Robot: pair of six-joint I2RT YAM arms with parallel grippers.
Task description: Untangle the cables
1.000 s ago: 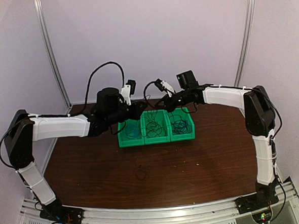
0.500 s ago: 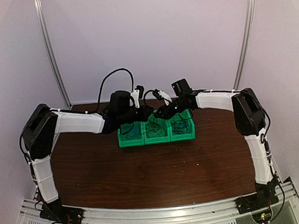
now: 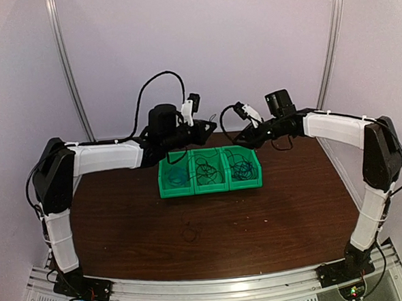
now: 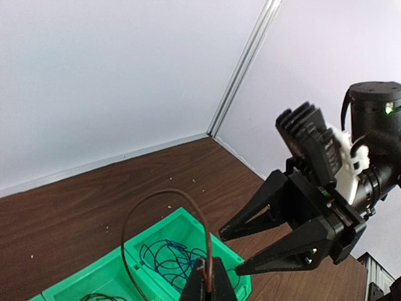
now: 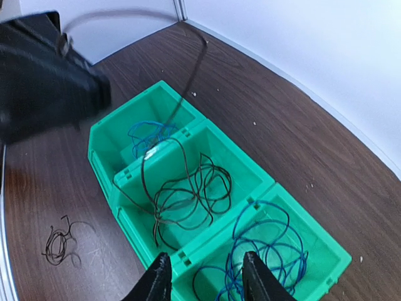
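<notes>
Left jaws pinch one thin dark cable (image 4: 208,251); right jaws stand parted above the bins.
The cable arcs up from a black tangle (image 5: 188,194) in the middle green bin (image 3: 210,186). Blue coils (image 5: 150,133) lie alongside, a small black coil (image 3: 190,231) lies apart on the dark wood bench (image 3: 123,216), and the walls (image 3: 201,48) are white.

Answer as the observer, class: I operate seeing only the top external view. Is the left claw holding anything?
Observer: Yes; the left wrist view shows the left claw shut on a thin dark wire looping upward.
Operator: Where does it lead?
Observer: The right wrist view shows it dropping into the black tangle in the middle green plastic bin.
Operator: And the right claw?
Observer: Open, gripping nothing.
</notes>
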